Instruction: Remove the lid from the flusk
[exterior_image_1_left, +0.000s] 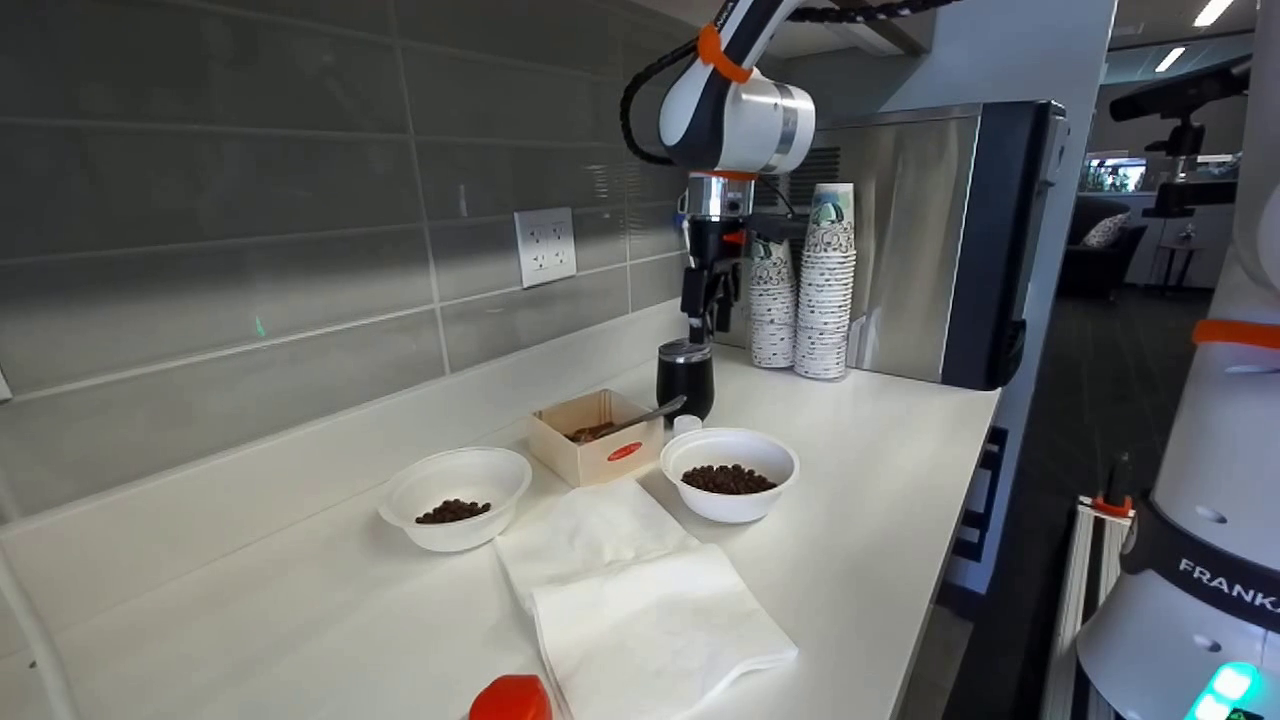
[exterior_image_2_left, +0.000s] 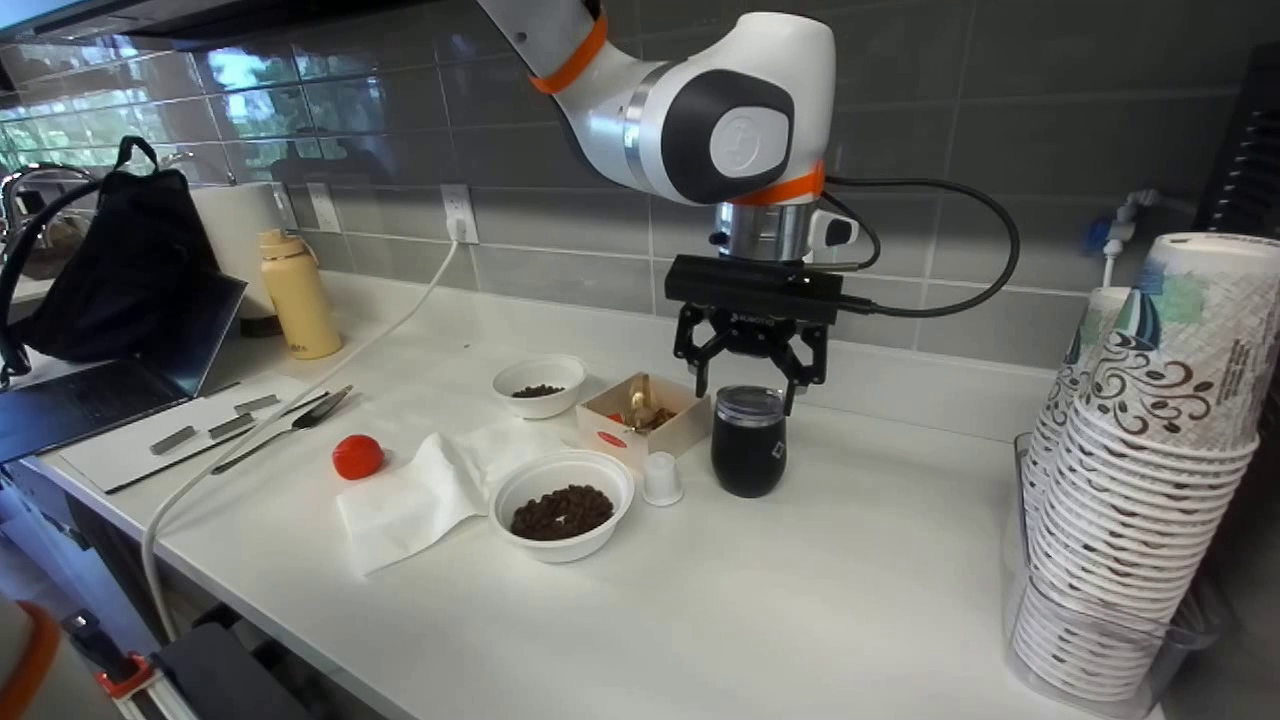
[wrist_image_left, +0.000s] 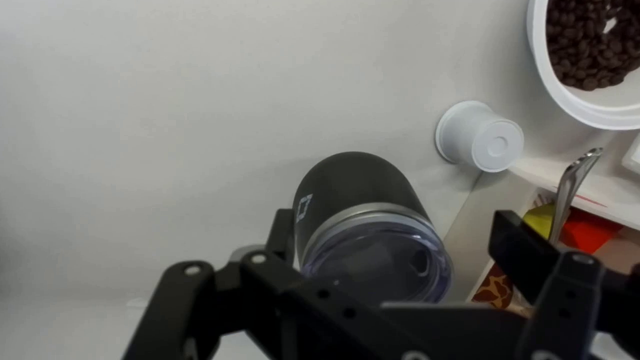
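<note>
The flusk is a short black flask that stands upright on the counter in both exterior views. Its round clear lid sits on its top. In the wrist view the lid shows a small oval opening, and the flask's black side lies above it. My gripper is open, pointing down at the lid, with nothing held. In the wrist view one finger is close beside the flask's left side; I cannot tell whether it touches. The other finger is apart from the flask, over the box's side.
A small wooden box with a spoon stands close beside the flask. A white pod and a bowl of dark beans are near it. A second bowl is further off. Tall cup stacks stand on the flask's other side.
</note>
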